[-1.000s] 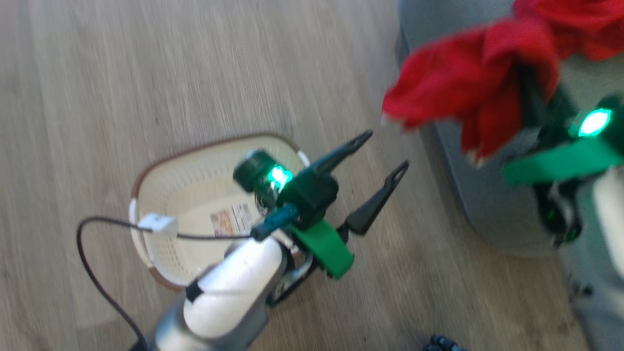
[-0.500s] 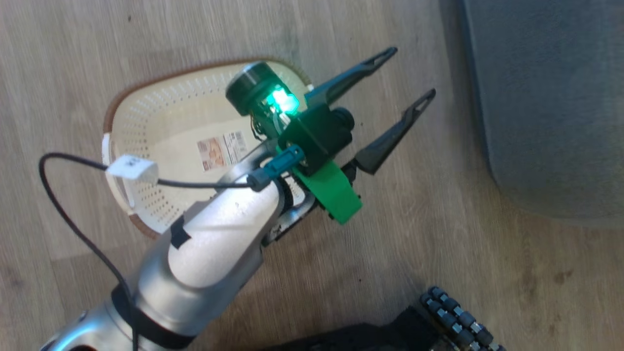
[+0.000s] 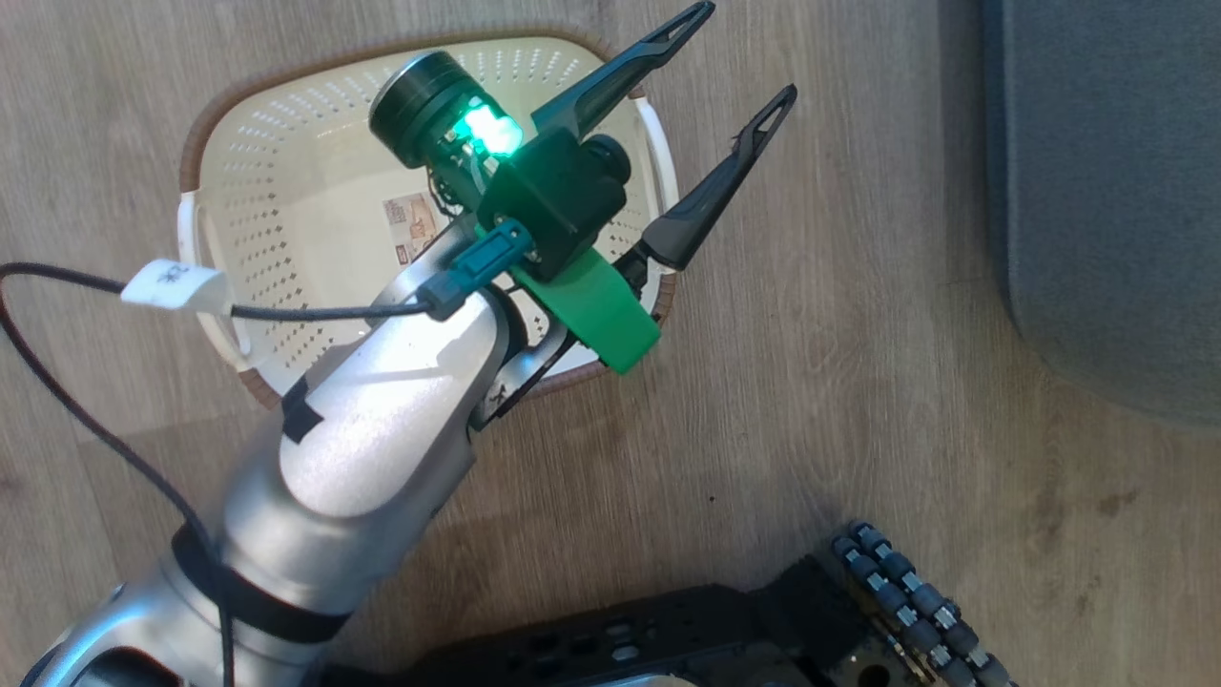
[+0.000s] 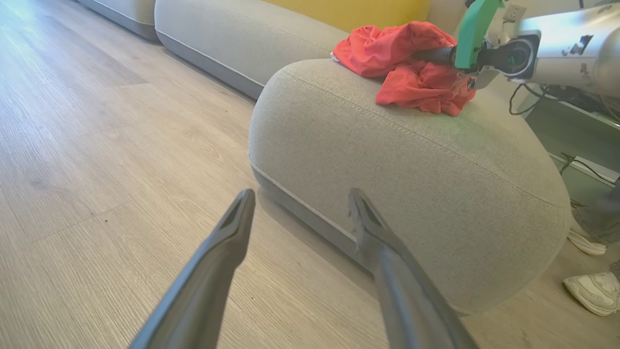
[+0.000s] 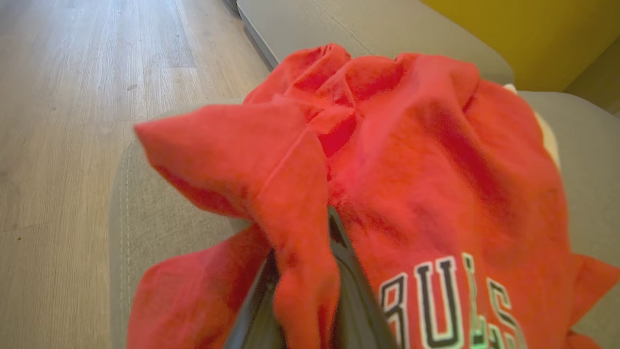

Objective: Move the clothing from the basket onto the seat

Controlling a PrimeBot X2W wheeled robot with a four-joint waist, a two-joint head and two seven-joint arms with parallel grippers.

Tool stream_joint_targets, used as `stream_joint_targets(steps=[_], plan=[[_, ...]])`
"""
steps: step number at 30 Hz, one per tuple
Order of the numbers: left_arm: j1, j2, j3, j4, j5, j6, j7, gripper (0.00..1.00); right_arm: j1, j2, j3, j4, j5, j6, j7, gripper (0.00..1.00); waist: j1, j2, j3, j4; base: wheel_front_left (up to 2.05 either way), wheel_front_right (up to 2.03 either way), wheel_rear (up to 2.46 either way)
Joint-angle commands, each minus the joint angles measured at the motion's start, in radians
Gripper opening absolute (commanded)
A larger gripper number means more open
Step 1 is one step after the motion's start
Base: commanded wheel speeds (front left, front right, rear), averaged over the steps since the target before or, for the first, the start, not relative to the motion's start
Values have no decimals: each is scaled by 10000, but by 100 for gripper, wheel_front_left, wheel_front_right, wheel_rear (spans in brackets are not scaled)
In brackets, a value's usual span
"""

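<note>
The cream basket (image 3: 248, 181) stands on the wooden floor, and only a label shows inside it. My left gripper (image 3: 744, 52) hangs over the basket's right rim, open and empty; its fingers (image 4: 300, 194) point toward the grey seat (image 4: 411, 169). The seat's edge is at the right of the head view (image 3: 1107, 191). Red clothing (image 4: 402, 63) lies bunched on top of the seat. My right gripper (image 4: 436, 54) reaches into that pile. In the right wrist view a fold of the clothing (image 5: 426, 145) sits between that gripper's fingers (image 5: 305, 242).
My black wheeled base (image 3: 897, 601) sits at the bottom of the head view. A black cable with a white tag (image 3: 176, 286) runs along my left arm. More grey cushions (image 4: 242, 39) lie beyond the seat. A person's pale shoes (image 4: 591, 291) stand at its far side.
The head camera has swung down toward the basket, so the red clothing and my right gripper have left that view. My left gripper has stayed open near the basket.
</note>
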Motion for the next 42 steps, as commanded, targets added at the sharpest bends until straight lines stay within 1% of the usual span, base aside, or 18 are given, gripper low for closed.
stream_joint_targets(steps=[1, 5, 7, 9, 12, 16, 17, 21, 25, 27, 30, 33, 37, 39, 42], plan=[[102, 140, 205, -312, -95, 50, -58, 100, 52, -303, -124, -223, 121, 23, -275, 100, -3, 1, -78, -59, 0, 0, 0], [253, 258, 258, -226, -161, 128, -96, 100, 365, -122, 98, -111, 263, 23, -699, 100, -3, 1, -522, -162, 0, 0, 0], [322, 260, 265, -189, -195, 148, -125, 100, 471, -113, 219, -129, 276, 23, -759, 100, -3, 1, -700, -182, 0, 0, 0], [481, 242, 287, -94, -284, 195, -203, 100, 763, -105, 496, -201, 311, 23, -808, 100, -3, 1, -1102, -210, 0, 0, 0], [822, 179, 369, 139, -497, 278, -353, 100, 1462, -71, 1084, -625, 395, 23, -911, 100, -3, 1, -1846, -240, 0, 0, 0], [1551, 144, 583, 541, -908, 381, -551, 100, 2687, 34, 1811, -1762, 619, 23, -1330, 100, -3, 1, -3040, -332, 0, 0, 0], [2015, 125, 734, 812, -1164, 424, -625, 100, 3393, 263, 2048, -2391, 770, 23, -1471, 100, -3, 1, -3738, -339, 0, 0, 0], [2930, 103, 1173, 1229, -1602, 617, -715, 100, 4859, 674, 2472, -3651, 938, 23, -1612, 100, -3, 1, -4981, -213, 0, 0, 0], [3750, 169, 1813, 1553, -1958, 824, -748, 100, 6304, 1188, 2838, -4700, 815, 23, -1692, 100, -3, 1, -5944, 121, 0, 0, 0], [4142, 250, 2149, 1657, -2003, 918, -753, 100, 6993, 1553, 2988, -5098, 749, 23, -1733, 100, -3, 1, -6345, 343, 0, 0, 0], [4824, 388, 2746, 1761, -2060, 1063, -755, 100, 7917, 2097, 3480, -5593, 639, 23, -1762, 100, -3, 1, -6790, 639, 0, 0, 0], [5494, 529, 3342, 1846, -2020, 1144, -756, 100, 8651, 2503, 3893, -5817, 639, 23, -1860, 100, -3, 1, -7199, 962, 0, 0, 0], [6168, 592, 4000, 2038, -1842, 1210, -757, 100, 9553, 2960, 4220, -5764, 415, 23, -2004, 100, -3, 1, -7681, 1495, 0, 0, 0], [6400, 563, 4302, 2126, -1721, 1238, -757, 100, 9943, 3226, 4263, -5663, 316, 23, -2043, 100, -3, 1, -7888, 1732, 0, 0, 0], [6706, 434, 4777, 2193, -1517, 1300, -757, 100, 10340, 3655, 4070, -5644, -26, 23, -2066, 100, -3, 1, -8098, 1958, 0, 0, 0]])
